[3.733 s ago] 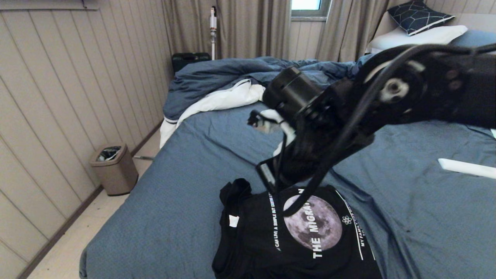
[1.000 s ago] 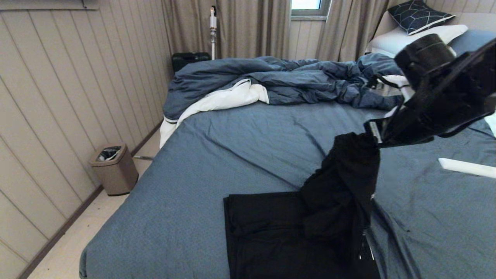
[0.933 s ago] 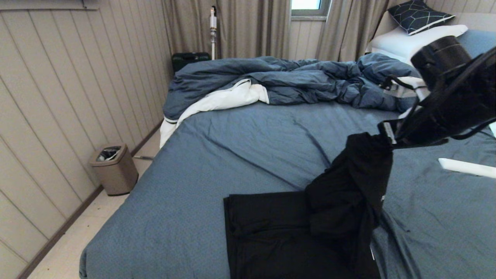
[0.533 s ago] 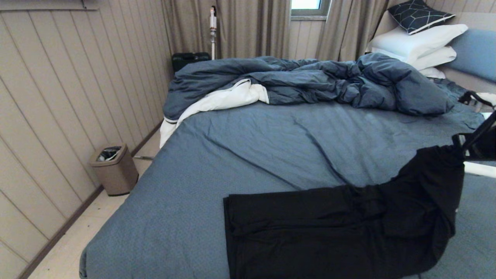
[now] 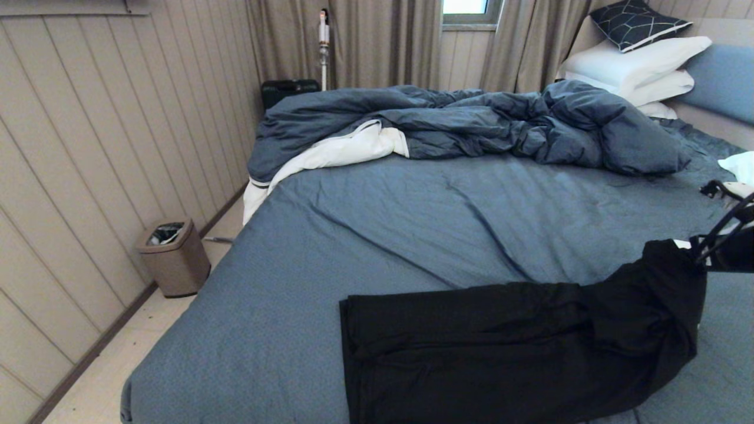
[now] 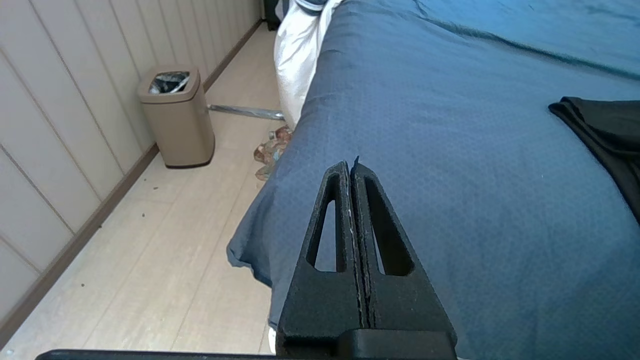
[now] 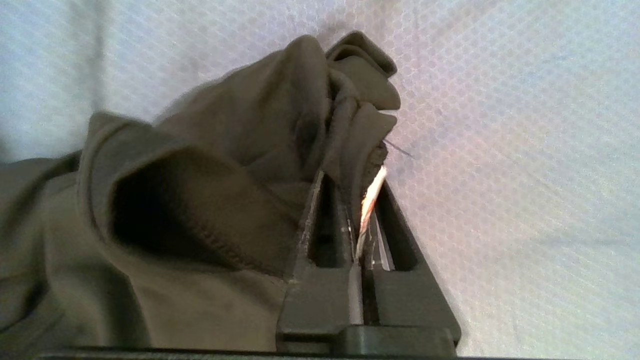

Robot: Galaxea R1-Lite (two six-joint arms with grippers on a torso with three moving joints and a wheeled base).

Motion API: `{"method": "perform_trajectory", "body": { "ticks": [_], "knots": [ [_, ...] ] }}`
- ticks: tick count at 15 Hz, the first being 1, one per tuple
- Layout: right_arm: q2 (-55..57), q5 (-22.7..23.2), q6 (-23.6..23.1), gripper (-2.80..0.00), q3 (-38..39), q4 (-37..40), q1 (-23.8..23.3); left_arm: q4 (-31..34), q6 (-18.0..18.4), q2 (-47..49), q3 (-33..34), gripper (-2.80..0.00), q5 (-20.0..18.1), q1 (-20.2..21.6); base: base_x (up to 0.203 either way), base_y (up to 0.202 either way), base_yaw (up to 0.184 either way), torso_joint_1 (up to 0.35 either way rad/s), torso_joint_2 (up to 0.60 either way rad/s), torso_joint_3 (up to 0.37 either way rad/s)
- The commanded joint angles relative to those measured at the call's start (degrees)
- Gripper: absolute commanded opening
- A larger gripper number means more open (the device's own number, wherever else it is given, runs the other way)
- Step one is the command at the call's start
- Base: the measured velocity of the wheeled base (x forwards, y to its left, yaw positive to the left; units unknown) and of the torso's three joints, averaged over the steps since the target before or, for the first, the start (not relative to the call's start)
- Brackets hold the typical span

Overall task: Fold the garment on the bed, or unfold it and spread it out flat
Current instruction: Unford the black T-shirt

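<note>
The garment (image 5: 471, 347), a black T-shirt, lies plain side up across the near part of the bed (image 5: 365, 235); its moon print is hidden. The shirt's right end is lifted off the sheet. My right gripper (image 5: 698, 256) at the head view's right edge is shut on that end. In the right wrist view the right gripper (image 7: 357, 170) pinches bunched garment (image 7: 200, 200) fabric with a white label strip. My left gripper (image 6: 350, 167) is shut and empty above the bed's near left corner, apart from the garment's edge (image 6: 605, 120).
A rumpled dark blue duvet (image 5: 471, 118) lies across the far half, with white pillows (image 5: 636, 65) and a patterned cushion (image 5: 636, 23) at the far right. A tan bin (image 5: 174, 256) stands on the floor by the left wall. Something white (image 5: 743, 168) sits at the right edge.
My right gripper has carried the shirt's gripped end to the right and down, opening the fold. The printed front has turned under and the shirt now stretches wide.
</note>
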Motion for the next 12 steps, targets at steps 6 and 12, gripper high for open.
{"method": "perform_trajectory", "body": {
  "ticks": [6, 12],
  "knots": [
    [-2.29, 1.76, -0.81, 0.0, 4.02, -1.88, -1.1, -0.03, -0.02, 0.06, -0.01, -2.8, 0.04, 0.01, 0.0, 0.0, 0.0, 0.0, 0.0, 0.0],
    [-13.71, 7.3, -1.29, -2.8, 6.02, 2.96, -1.49, 0.02, -0.02, 0.06, -0.09, -2.8, 0.07, 0.01, 0.0, 0.0, 0.0, 0.0, 0.0, 0.0]
  ]
}}
